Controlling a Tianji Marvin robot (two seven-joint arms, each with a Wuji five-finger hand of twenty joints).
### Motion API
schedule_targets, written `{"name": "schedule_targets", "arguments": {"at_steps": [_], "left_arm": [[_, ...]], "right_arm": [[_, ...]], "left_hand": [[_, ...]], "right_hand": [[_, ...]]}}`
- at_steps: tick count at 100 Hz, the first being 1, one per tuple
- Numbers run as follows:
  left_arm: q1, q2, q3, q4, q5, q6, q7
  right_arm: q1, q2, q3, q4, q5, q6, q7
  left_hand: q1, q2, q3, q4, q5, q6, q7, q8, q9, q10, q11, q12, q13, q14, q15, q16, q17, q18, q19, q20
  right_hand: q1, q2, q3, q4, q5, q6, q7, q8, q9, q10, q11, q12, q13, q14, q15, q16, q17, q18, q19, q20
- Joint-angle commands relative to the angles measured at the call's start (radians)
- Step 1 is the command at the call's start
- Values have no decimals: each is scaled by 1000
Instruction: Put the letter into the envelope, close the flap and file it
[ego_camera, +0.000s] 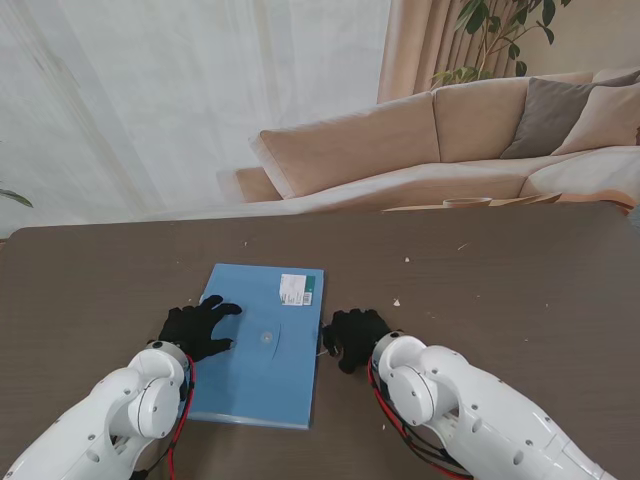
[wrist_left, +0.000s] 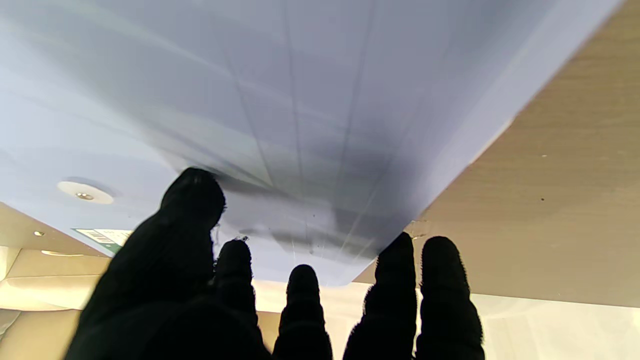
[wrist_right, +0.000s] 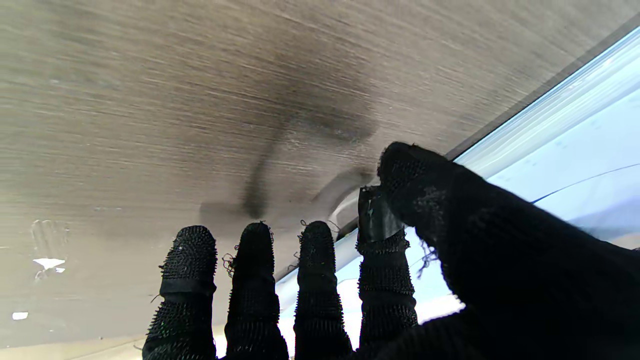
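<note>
Envelope on brown table

blue envelope, left hand seemingly resting on it

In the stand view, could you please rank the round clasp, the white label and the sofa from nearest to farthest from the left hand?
1. Round clasp, on the blue envelope, just right of the left hand.
2. White label, at the envelope's far right corner.
3. Sofa, beyond the table.
</note>
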Motion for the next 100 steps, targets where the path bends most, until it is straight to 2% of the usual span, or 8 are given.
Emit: {"name": "schedule_targets", "arguments": {"at_steps": [1,13,22,38,68,79,85,100], "left_arm": [[8,-5,5,4,1,3,-20],[8,-5,4,2,2,3,-23],[9,-4,3,0,3,0,-26],[8,-4,5,-3,3,-2,-29],[7,-4,10,-3,2,3,-29],[8,-4,11,-4,2,5,-30],[8,-4,12,-4,2,6,-30],[8,-4,12,-4,2,7,-29]], "right_arm": [[-19,-1,2,-5,-6,-10,-8],[-46,-12,18,-5,-7,-25,-75],[-66,-22,26,-4,0,-35,-131],[-85,-31,23,-1,0,-60,-190],[-62,-24,-15,31,5,-57,-160],[-49,-20,-29,44,3,-71,-145],[-41,-17,-35,52,-1,-83,-138],[-24,-12,-50,64,-6,-98,-120]], "left_hand": [[41,-27,9,5,-37,-10,-18,0,-33,-19,-27,12,-21,-89,14,16,-12,-6,10,-10],[41,-28,7,5,-36,-10,-19,1,-33,-19,-28,12,-21,-89,13,16,-12,-6,9,-9],[41,-28,7,5,-36,-9,-20,1,-34,-19,-29,12,-21,-88,13,16,-12,-6,8,-9],[44,-29,6,6,-36,-9,-23,2,-34,-18,-30,13,-20,-89,13,16,-11,-6,8,-9],[44,-28,5,6,-37,-7,-26,4,-34,-19,-30,14,-20,-89,12,16,-11,-5,6,-8],[44,-29,5,6,-36,-9,-27,4,-34,-20,-31,14,-21,-90,12,16,-11,-5,4,-7],[43,-28,5,6,-37,-8,-28,4,-34,-20,-31,14,-21,-90,11,16,-11,-5,4,-7],[43,-28,5,6,-37,-9,-29,4,-34,-19,-32,14,-22,-90,11,16,-11,-6,3,-7]], "right_hand": [[-4,-31,-17,-53,-39,-4,55,52,-46,-20,-2,-2,-11,-22,-12,-7,-4,-14,-8,15],[-14,52,-13,7,-122,-1,-87,-4,60,-23,-100,-108,60,17,-52,-39,20,13,-10,15],[9,57,6,49,-208,-14,-149,-16,223,-42,-183,-217,112,49,-82,-62,41,29,-7,10],[24,49,33,62,-304,-21,-184,-53,388,-114,-259,-377,154,56,-132,-99,58,34,2,-6],[9,44,35,68,-274,63,-257,-145,510,-85,-375,-473,182,49,-327,-249,51,32,-29,-38],[9,-28,15,4,-298,65,-265,-164,496,-129,-228,-405,149,30,-294,-233,29,17,-38,-46],[11,-78,-10,-43,-337,64,-268,-159,437,-192,-25,-290,135,21,-237,-191,20,15,-42,-45],[44,-139,-55,-115,-342,77,-279,-159,421,-236,163,-89,147,4,-110,-100,20,20,-47,-45]]}}
